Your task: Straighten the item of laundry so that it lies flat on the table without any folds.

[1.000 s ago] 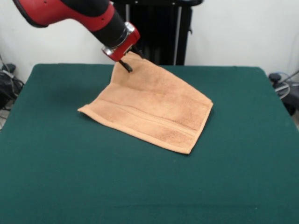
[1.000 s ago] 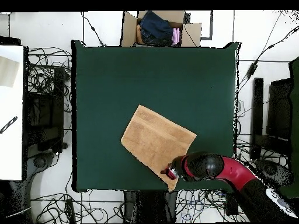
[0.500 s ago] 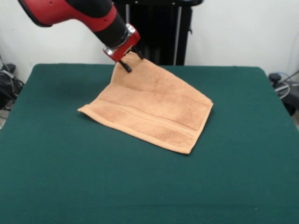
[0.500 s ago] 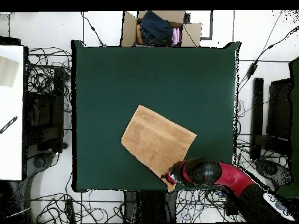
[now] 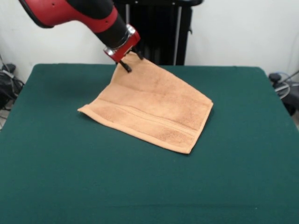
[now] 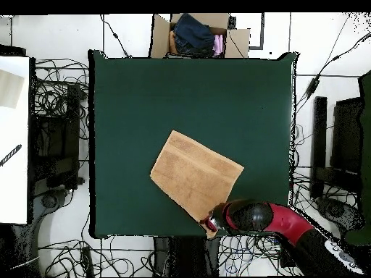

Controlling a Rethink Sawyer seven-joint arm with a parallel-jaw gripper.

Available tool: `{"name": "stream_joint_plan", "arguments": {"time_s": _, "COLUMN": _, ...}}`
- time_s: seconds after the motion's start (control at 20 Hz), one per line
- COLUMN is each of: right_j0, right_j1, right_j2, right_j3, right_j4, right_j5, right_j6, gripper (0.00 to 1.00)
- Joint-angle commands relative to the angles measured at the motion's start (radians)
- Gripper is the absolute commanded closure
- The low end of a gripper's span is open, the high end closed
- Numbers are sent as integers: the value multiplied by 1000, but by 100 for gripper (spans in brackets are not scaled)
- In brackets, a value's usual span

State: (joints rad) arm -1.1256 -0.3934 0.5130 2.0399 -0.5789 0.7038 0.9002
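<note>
Your end effector [image 5: 128, 61] is clamped on the far corner of the towel [image 5: 152, 105], dark fingers pinched shut on the cloth, with that corner lifted clear of the bench [image 5: 140, 186]. You can see the rest of the towel sloping down from the pinch point and lying on the felt.

Towel: light orange-tan terry, nubby pile, roughly square, sitting rotated like a diamond. A woven band stripe runs parallel to the near hem; the strip between stripe and hem looks slightly flatter than the main pile. The near-left corner rests on the felt as a thin point. The surface is mostly smooth, with a shallow crease running from the raised corner toward the middle.

From the overhead view, the towel [image 6: 196, 176] lies in the half of the bench [image 6: 145, 94] nearer the robot, its gripped corner right at that bench edge, under the end effector [image 6: 211, 221].

Bench top: dark green, matte, felt-like, a large rectangle, far bigger than the towel.

Arm [image 5: 70, 11]: glossy red shell, black wrist, silver ring ahead of the fingers, coming in at a slant.
</note>
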Motion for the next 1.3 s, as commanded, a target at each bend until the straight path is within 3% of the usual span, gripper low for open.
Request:
{"name": "stream_joint_plan", "arguments": {"time_s": 0.05, "right_j0": 8, "right_j1": 46, "right_j2": -17, "right_j3": -73, "right_j4": -107, "right_j5": -163, "right_j6": 56, "gripper": 0}}
{"name": "stream_joint_plan", "arguments": {"time_s": 0.75, "right_j0": -6, "right_j1": -46, "right_j2": 18, "right_j3": 8, "right_j4": -240, "right_j5": -410, "right_j6": 71, "gripper": 0}}
{"name": "stream_joint_plan", "arguments": {"time_s": 1.3, "right_j0": 51, "right_j1": -96, "right_j2": -33, "right_j3": 40, "right_j4": -244, "right_j5": -457, "right_j6": 128, "gripper": 0}}
